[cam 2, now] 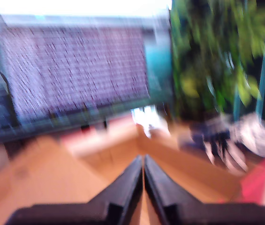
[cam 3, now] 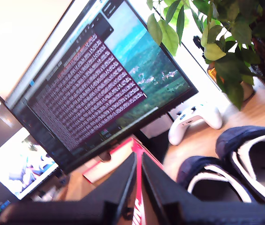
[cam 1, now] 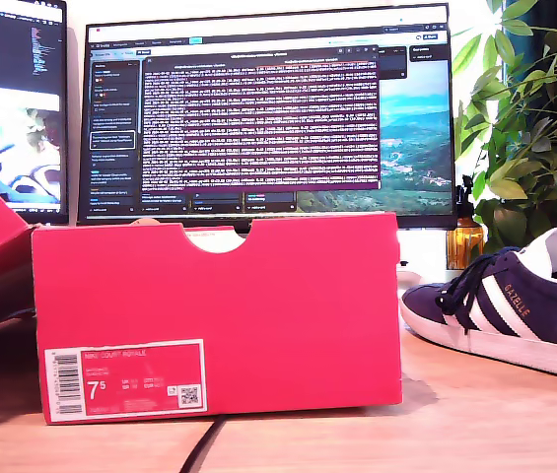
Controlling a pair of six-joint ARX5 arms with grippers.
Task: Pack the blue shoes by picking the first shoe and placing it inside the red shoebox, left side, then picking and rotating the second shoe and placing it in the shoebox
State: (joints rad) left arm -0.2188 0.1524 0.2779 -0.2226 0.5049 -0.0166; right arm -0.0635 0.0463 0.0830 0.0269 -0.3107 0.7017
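Shoebox point(cam 1: 219, 315) waits in red near the desk's front edge, no shoe packed yet.
One navy GAZELLE sneaker point(cam 1: 515, 305) sits at the exterior view's right; its pair point(cam 3: 245, 168) shows beside my second gripper point(cam 3: 138, 161). Both my grippers, the first point(cam 2: 143, 164) too, are pressed together, empty. Label reads 7.5. Blurred motion risks clipping the box wall.

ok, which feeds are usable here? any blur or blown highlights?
First wrist view: heavy motion blur, the monitor and plant smeared, only my first tool fairly crisp. Second wrist view: sharp but tilted, wall beside the monitor washed out. Exterior view: sharp on the red shoebox and blue shoe, window light blown out beside the plant.
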